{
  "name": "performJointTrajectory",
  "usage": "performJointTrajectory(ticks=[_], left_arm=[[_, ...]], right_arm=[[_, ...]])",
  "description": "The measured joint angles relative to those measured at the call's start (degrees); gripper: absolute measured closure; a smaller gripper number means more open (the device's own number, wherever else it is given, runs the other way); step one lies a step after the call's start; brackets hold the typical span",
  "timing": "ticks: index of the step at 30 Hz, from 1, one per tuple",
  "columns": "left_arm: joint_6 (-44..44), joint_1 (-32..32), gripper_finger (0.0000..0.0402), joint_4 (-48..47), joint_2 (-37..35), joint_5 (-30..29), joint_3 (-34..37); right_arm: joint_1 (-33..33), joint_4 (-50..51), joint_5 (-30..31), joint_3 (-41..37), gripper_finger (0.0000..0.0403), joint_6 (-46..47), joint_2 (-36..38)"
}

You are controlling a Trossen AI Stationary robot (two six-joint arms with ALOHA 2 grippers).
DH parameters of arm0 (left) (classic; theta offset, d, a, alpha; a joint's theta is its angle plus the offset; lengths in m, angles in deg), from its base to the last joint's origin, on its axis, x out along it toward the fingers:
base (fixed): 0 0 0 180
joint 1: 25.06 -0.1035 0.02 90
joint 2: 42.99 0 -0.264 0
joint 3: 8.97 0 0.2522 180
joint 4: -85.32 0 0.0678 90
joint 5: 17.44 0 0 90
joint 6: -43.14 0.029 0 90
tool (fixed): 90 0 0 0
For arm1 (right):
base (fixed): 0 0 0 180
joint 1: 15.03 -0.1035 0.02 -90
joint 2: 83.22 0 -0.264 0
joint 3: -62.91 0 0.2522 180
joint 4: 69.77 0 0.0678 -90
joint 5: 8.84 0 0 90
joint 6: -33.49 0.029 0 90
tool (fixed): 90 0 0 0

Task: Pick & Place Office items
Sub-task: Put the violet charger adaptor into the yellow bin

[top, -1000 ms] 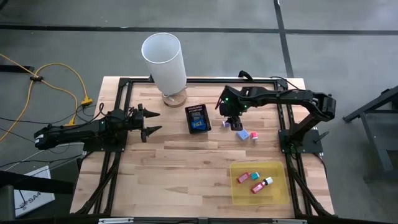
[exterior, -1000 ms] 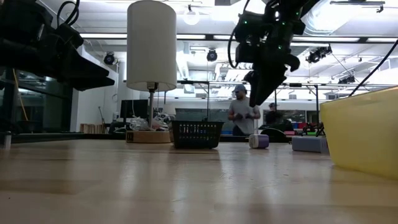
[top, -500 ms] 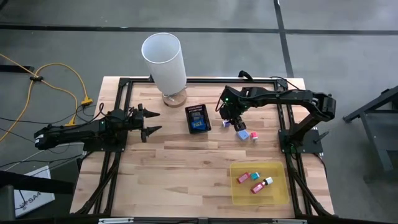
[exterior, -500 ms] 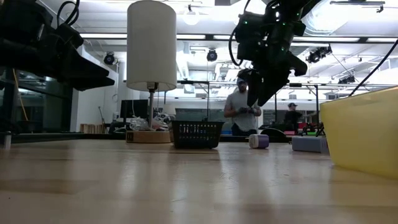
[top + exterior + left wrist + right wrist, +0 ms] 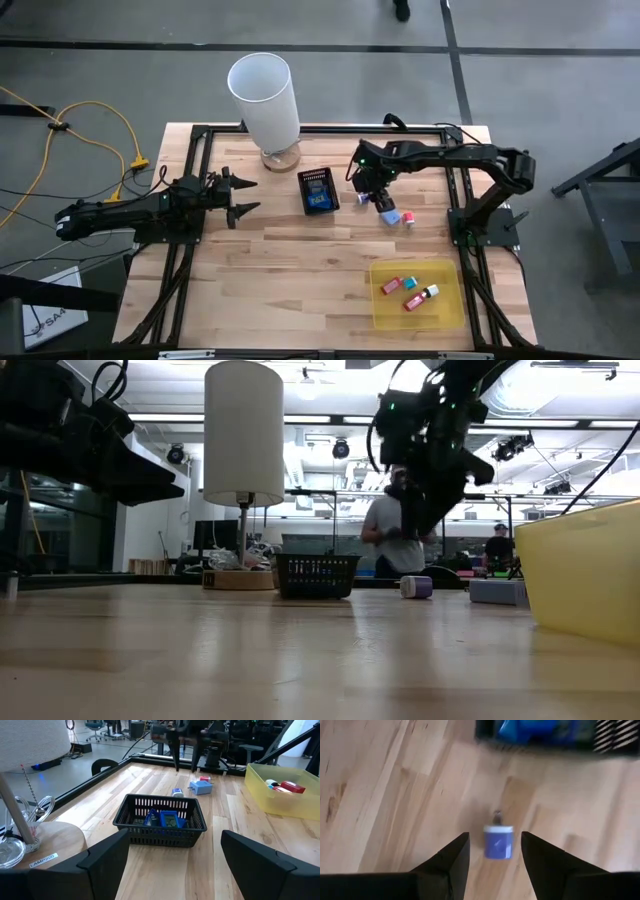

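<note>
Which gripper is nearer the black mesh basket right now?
The right. The right gripper hangs just beside the black mesh basket, on its right in the high view, fingers apart above a small blue piece. The left gripper waits farther off on the basket's other side, open.

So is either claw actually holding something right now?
No. The right claw is open, hanging above a small blue piece that lies on the table, not gripped. The left claw is open and empty, off to the left side.
</note>
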Motion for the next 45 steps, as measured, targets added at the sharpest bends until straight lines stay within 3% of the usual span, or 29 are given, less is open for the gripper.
performJointTrajectory(ticks=[8, 30, 45], left_arm=[[0.0, 0.0, 0.0094, 0.0, 0.0, 0.0, 0.0], [0.0, 0.0, 0.0094, 0.0, 0.1, 0.0, 0.0], [0.0, 0.0, 0.0094, 0.0, 0.1, 0.0, 0.0]], right_arm=[[0.8, -0.2, 0.3, -0.1, 0.0238, -0.4, -5.9], [2.3, -3.1, 1.3, -0.1, 0.0238, -0.4, -12.4], [2.4, -3.9, 1.6, 0.0, 0.0238, -0.2, -12.6]])
